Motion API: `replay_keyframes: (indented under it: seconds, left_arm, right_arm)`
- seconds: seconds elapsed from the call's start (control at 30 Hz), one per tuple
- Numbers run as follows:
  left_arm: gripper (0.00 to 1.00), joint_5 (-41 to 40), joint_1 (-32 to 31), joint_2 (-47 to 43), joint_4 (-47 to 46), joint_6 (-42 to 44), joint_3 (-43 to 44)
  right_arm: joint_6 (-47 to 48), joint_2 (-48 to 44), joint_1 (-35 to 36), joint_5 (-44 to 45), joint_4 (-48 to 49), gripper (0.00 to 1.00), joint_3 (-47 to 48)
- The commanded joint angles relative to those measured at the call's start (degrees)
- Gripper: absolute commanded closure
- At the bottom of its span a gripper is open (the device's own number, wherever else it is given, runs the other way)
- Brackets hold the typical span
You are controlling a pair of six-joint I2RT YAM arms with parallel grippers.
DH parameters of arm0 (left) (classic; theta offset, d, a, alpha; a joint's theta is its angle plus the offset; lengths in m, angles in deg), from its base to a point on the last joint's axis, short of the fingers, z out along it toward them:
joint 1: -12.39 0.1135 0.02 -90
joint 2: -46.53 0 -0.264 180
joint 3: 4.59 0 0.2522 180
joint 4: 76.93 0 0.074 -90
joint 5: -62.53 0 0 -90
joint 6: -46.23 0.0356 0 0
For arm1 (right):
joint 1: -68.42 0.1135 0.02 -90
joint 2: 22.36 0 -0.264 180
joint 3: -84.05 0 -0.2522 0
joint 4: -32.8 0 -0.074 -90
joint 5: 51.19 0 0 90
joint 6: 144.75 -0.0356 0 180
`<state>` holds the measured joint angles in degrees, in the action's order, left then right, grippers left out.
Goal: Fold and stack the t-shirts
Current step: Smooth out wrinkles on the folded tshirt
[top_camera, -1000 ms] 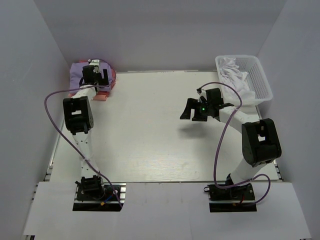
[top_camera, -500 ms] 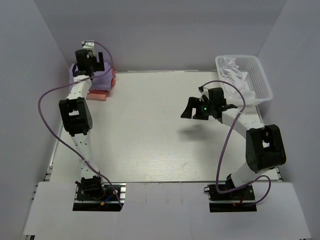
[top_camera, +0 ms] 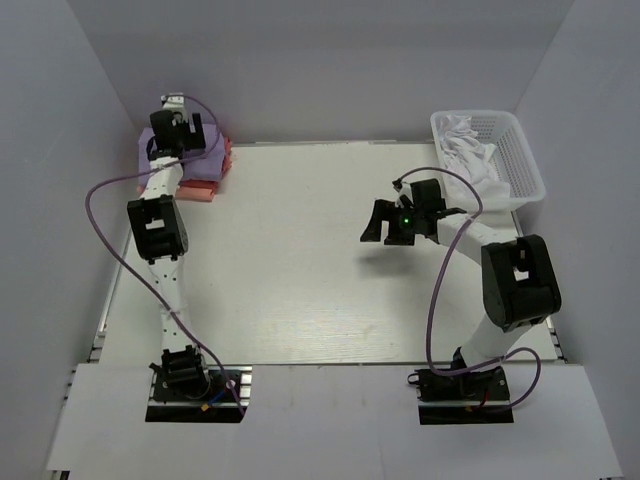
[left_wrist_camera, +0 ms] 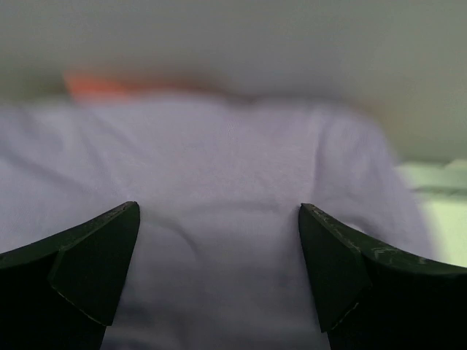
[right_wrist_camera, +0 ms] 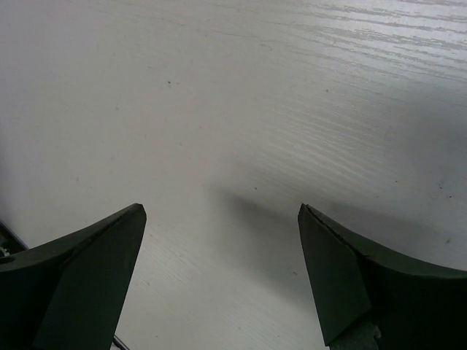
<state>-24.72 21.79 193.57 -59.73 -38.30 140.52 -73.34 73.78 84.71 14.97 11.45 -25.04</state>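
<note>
A folded lavender t-shirt [top_camera: 145,152] tops a stack in the far left corner, with a coral-red t-shirt [top_camera: 223,160] and a paler salmon one [top_camera: 198,192] showing at its right and near edges. My left gripper [top_camera: 178,132] hovers over this stack, open and holding nothing. In the left wrist view the lavender t-shirt [left_wrist_camera: 219,160] fills the space beyond the open left gripper [left_wrist_camera: 217,211], and a coral strip [left_wrist_camera: 109,84] shows behind it. My right gripper [top_camera: 385,228] hangs open above bare table right of centre; the right wrist view shows only table [right_wrist_camera: 233,109] between its fingers [right_wrist_camera: 95,270].
A white plastic basket [top_camera: 522,165] holding crumpled white cloth [top_camera: 465,138] stands at the back right, just beyond the right arm. White walls close in the table on the left, far and right sides. A purple cable [top_camera: 100,220] loops off the left arm.
My left gripper has risen off the stack and drawn back toward the far wall, staying open. The right arm has shifted only slightly.
</note>
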Motion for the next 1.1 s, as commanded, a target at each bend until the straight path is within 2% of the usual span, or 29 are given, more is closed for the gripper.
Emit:
replay_keyframes:
  seconds: [0.0,0.2,0.33,0.47,0.63,0.9,1.0,1.07]
  left_arm:
    - [0.0,3.1,2.2,4.1,1.9,-4.6,1.8]
    - [0.0,5.4,3.3,6.3,2.4,-6.4,2.1]
    - [0.0,6.5,3.3,2.2,2.4,-6.4,0.6]
    - [0.0,7.9,3.3,-7.4,-2.1,-6.4,-5.6]
    - [0.0,10.2,2.2,-12.4,-1.2,-8.0,-4.5]
    - [0.0,8.7,1.6,-22.8,-5.7,-7.8,-22.7]
    - [0.0,13.4,1.6,-24.5,-8.1,-7.8,-29.0]
    - [0.06,17.6,1.6,-25.7,-10.6,-7.8,-34.0]
  right_arm:
    - [0.9,1.5,0.1,-2.1,-0.4,0.09,3.0]
    - [1.1,0.5,0.2,-1.7,0.2,0.09,2.4]
    - [0.9,-0.6,0.2,-2.0,0.7,0.09,2.0]
    - [0.3,-2.3,0.1,-2.8,2.3,0.09,0.3]
    - [-0.2,-5.9,0.3,-3.8,4.4,0.09,-3.1]
    - [0.8,-11.1,0.3,-2.5,2.4,0.09,-5.7]
    - [0.9,-11.0,0.1,-2.1,2.2,0.09,-6.0]
    - [1.1,-10.6,0.2,-2.2,2.1,0.09,-5.7]
